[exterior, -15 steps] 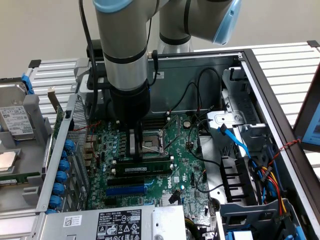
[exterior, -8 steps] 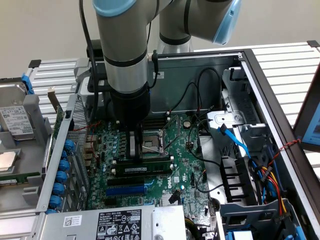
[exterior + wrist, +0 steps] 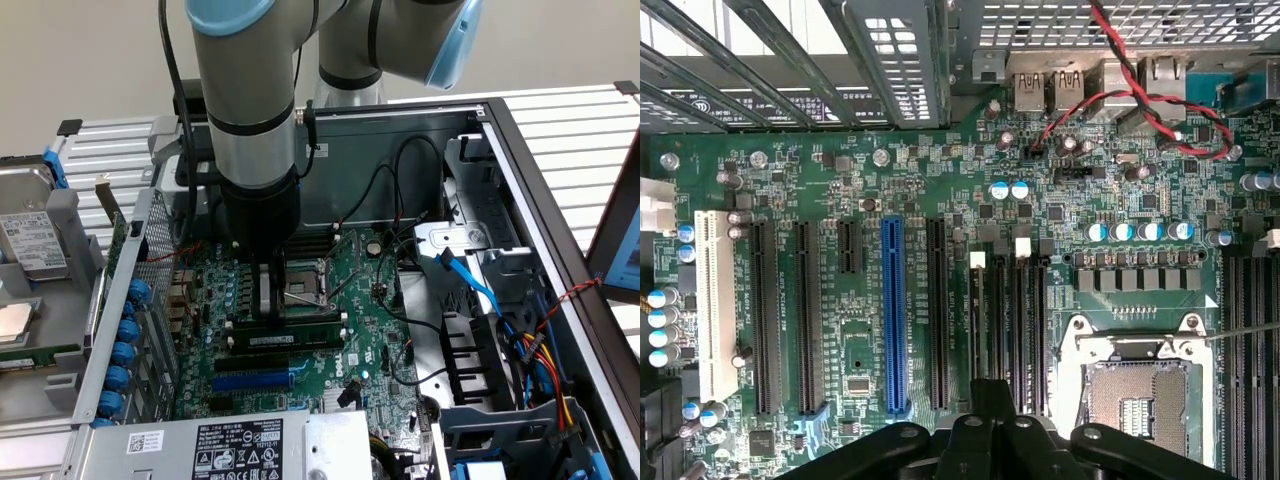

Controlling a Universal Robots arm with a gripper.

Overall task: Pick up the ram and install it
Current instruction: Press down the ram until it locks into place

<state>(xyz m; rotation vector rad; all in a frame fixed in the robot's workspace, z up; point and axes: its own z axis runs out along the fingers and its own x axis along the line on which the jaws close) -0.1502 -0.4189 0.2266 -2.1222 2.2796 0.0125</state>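
The gripper is hanging low over the motherboard, and I cannot tell whether it is clenched or released. It is sitting right on top of the ram, which is lying along a black slot beside the processor socket, with a second green stick just alongside. This looks like the seating step, which calls for straight, even downward pressure.

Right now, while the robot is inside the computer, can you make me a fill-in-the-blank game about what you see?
The long plastic slot with black slots on both sides is coloured ___. The thin twisted wire is red and ___. The square metal processor socket sits on a flat circuit board coloured ___.
Missing words: blue, black, green.
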